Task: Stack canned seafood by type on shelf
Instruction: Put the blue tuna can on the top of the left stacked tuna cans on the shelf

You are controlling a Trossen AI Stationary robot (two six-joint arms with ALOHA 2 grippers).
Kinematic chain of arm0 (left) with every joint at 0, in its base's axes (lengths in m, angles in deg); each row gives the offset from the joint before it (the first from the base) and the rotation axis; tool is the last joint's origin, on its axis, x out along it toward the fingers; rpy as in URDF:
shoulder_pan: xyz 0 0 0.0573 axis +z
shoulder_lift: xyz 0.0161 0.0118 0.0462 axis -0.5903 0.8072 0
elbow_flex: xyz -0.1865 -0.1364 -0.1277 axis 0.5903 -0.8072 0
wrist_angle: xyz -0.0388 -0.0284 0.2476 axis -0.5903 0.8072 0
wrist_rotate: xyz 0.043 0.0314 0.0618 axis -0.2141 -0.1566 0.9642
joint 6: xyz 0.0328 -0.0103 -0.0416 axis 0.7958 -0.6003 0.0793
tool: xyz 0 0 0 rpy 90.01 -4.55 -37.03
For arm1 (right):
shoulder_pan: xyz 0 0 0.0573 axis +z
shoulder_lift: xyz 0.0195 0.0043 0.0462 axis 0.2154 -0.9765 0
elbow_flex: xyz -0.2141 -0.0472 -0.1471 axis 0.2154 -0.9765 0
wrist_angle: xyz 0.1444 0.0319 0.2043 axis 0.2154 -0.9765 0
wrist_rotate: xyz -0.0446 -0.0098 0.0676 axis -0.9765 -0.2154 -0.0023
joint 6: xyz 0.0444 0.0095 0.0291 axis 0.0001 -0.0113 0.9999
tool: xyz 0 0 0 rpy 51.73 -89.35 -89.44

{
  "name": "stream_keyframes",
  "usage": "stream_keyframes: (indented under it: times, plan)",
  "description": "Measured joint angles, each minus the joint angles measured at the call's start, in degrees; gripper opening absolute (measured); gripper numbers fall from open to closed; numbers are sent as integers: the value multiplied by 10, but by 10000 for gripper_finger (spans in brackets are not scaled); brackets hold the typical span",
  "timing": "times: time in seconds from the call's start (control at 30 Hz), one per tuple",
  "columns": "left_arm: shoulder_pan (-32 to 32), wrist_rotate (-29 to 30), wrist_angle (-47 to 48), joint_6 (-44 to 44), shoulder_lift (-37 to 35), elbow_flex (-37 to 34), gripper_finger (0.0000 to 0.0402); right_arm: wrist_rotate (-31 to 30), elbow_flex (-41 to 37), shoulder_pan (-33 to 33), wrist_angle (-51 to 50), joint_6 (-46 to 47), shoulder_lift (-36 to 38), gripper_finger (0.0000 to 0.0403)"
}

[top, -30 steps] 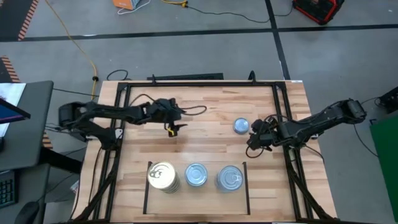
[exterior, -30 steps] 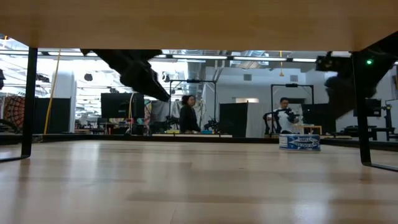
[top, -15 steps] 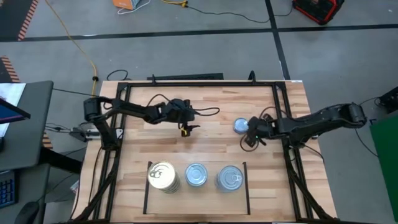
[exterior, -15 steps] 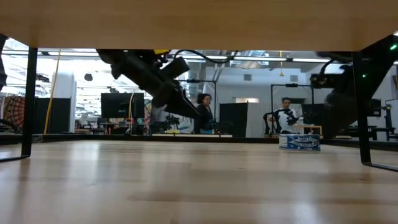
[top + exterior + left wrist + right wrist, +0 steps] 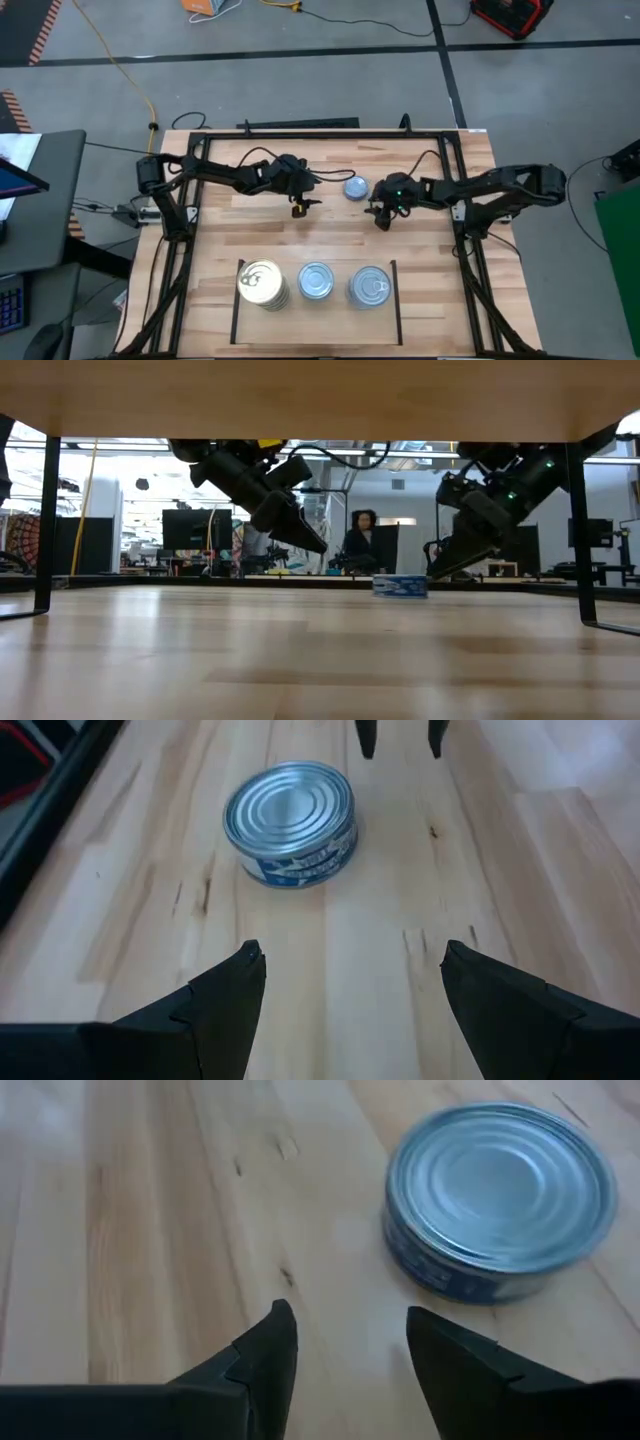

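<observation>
- A single silver-topped, blue-sided tin (image 5: 355,187) is seen lying flat on the bare wooden table (image 5: 330,235), in the far half, between the two grippers and touched by neither.
- The left gripper (image 5: 300,207) is positioned just beside the tin on the left-arm side. Its fingers (image 5: 215,1005) are spread wide and nothing is held between them; in the left wrist view the tin (image 5: 291,823) is seen ahead of the fingertips, clear of them.
- The right gripper (image 5: 379,214) is positioned near the tin on the opposite side. Its fingers (image 5: 265,1355) are parted, with bare wood between them, and nothing is gripped; the tin (image 5: 500,1198) lies beyond and to one side of the gap.
- The shelf (image 5: 237,300) is marked out at the near edge of the table. Three stacks are placed in it side by side: a gold-topped stack (image 5: 260,282), then two silver-topped stacks (image 5: 316,281) (image 5: 370,286).
- In the low view, both grippers are shown raised above the table surface, with the tin (image 5: 400,586) between them.
</observation>
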Motion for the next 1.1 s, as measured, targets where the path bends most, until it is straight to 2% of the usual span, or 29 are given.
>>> stream_keyframes:
  times: [0.07,0.17,0.27,0.37,0.53,0.73,0.9,1.1]
  plan:
    - [0,1,4,-20,0,0,288,-10,12,0,-33,-10,4,216]
    - [-1,17,8,-44,0,0,288,-79,18,-1,-64,-20,21,214]
    - [-2,77,1,-52,0,0,288,-178,18,-4,-69,-23,32,215]
    - [-4,131,-14,-52,0,0,288,-251,18,-18,-64,-7,30,216]
    - [-16,140,-45,-27,0,0,288,-280,19,-49,-67,18,9,214]
    - [-31,86,-53,37,0,0,288,-227,19,-55,17,-32,-85,210]
    - [-26,68,-33,5,0,16,288,-153,19,-55,119,-59,-143,209]
    - [-29,98,-29,-11,0,17,288,-32,21,-53,252,-102,-185,209]
